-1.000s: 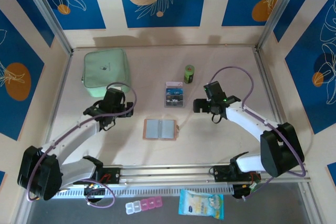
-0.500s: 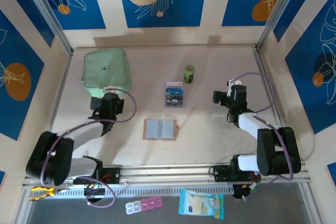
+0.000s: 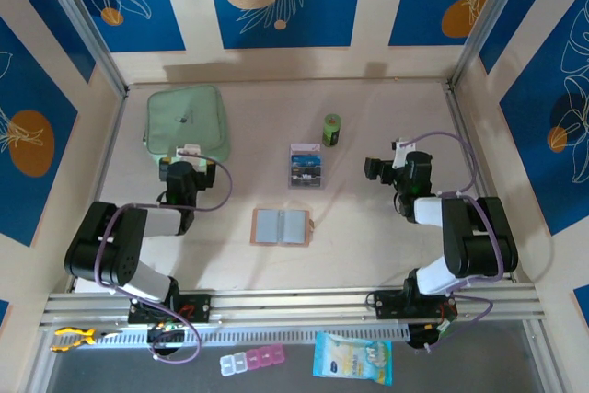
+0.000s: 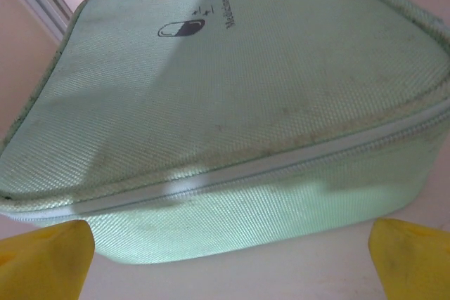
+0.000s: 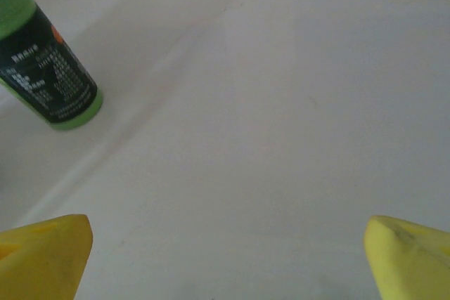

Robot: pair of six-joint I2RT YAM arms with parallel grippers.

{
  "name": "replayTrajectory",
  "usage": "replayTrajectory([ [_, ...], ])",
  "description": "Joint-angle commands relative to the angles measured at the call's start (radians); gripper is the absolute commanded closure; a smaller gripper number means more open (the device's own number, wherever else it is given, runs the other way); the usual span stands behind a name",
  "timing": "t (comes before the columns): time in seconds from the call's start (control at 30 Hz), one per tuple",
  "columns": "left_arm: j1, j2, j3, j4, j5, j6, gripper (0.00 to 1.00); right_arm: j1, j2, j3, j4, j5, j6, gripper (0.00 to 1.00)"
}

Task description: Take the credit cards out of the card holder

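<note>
The big mint-green zip case (image 4: 225,103) sits right in front of the left jaws, which are wide open and empty. The card holder (image 3: 281,226) lies open on the desk (image 3: 368,246) between the two sets of jaws, with the credit cards (image 3: 307,167) piled near it, outside it. The little green bottle (image 5: 46,68) stands ahead of the right jaws, also wide open and empty.

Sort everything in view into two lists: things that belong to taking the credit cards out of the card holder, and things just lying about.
Belongs to the job:
- card holder, lying open mid-table
- credit cards, on the table beyond it

Just lying about:
- mint-green zip case
- green bottle
- pill box
- blue snack packet
</note>
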Motion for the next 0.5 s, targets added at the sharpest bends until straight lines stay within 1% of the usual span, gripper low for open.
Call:
replayTrajectory([
  [0.0,0.032,0.010,0.011,0.029,0.120,-0.028,0.01,-0.009,0.015,-0.016,0.123,-0.043,0.001,0.01],
  [0.1,0.076,0.020,0.022,0.005,0.208,-0.061,0.01,-0.005,0.016,-0.022,0.139,-0.030,-0.003,0.01],
  [0.13,0.091,0.041,-0.002,0.065,0.244,-0.064,0.01,-0.004,0.012,-0.020,0.129,-0.028,-0.002,0.01],
  [0.17,0.094,0.075,-0.030,0.172,0.246,-0.053,0.01,-0.005,0.014,-0.021,0.133,-0.030,-0.002,0.01],
  [0.23,0.094,0.043,-0.018,0.082,0.263,-0.055,0.01,-0.005,0.013,-0.021,0.132,-0.031,-0.002,0.01],
  [0.3,0.095,0.061,-0.020,0.117,0.266,-0.053,0.00,-0.006,0.011,-0.021,0.131,-0.032,-0.001,0.01],
  [0.47,0.093,0.060,-0.025,0.126,0.261,-0.051,0.00,-0.006,0.014,-0.020,0.133,-0.032,0.000,0.01],
])
